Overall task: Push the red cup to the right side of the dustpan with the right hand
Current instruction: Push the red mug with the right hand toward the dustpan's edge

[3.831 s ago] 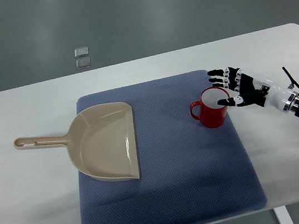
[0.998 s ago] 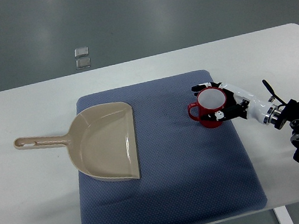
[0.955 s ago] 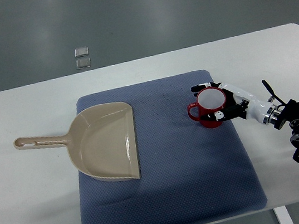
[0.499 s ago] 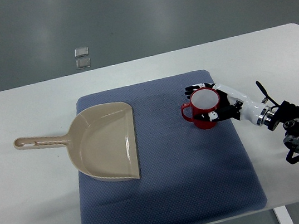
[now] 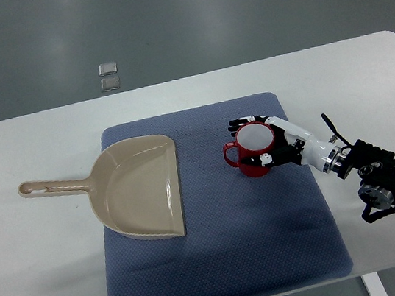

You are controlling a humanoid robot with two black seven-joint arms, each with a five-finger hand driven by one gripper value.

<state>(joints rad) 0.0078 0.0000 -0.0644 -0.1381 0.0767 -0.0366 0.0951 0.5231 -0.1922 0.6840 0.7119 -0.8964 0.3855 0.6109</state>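
Leftward across the blue mat (image 5: 222,263) is how the red cup (image 5: 251,156) is travelling: it is now sitting clearly closer to the dustpan (image 5: 144,189) than it was a few seconds ago, when it was standing nearer the mat's right edge. The right hand (image 5: 275,144) is coming along with it, its arm reaching further in from the right edge of the picture than before.

The cup is standing upright on the mat, open end up, its handle pointing left toward the dustpan. The hand is cupping the cup's right side, fingers curling round the far and near walls so that the cup is sitting in the crook of the palm; whether the fingers are actually squeezing or only bracing the wall is hard to tell.

The dustpan is lying flat on the left part of the mat, mouth facing right and its handle stretching out over the white table (image 5: 47,289). A band of bare mat is separating the cup from the pan's straight front edge.

By this reckoning the push is well under way, perhaps half done. What is remaining is more leftward sliding until the cup is resting just beside the dustpan's right edge, then letting go.
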